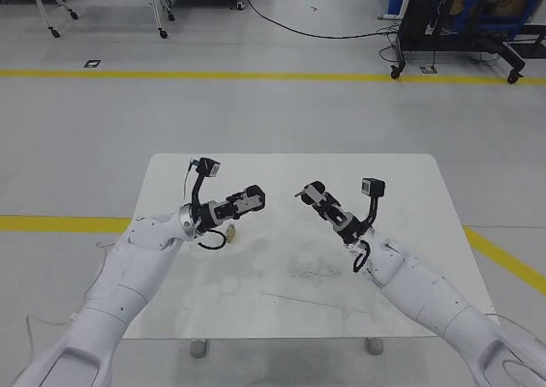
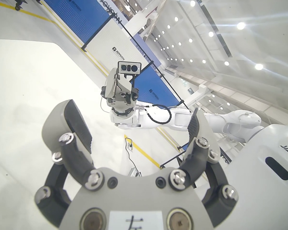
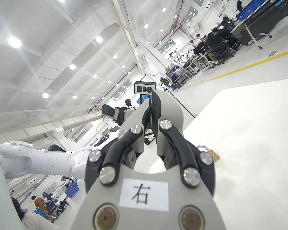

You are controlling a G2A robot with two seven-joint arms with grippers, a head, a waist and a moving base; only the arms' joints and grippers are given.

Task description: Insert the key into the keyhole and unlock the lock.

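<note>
A small brass padlock with a silver shackle lies flat on the white table, just below my left forearm; the right wrist view shows the padlock beside its own fingers. My left gripper hangs above the table, open and empty, its pads wide apart. My right gripper faces it a short gap away, fingers pressed together. A thin pale sliver, apparently the key, pokes from its tip. The keyhole is hidden.
The table's far edge lies just beyond both grippers, with bare floor and a yellow line behind it. Faint scuff marks show near the table's middle. Carts and cables stand far off.
</note>
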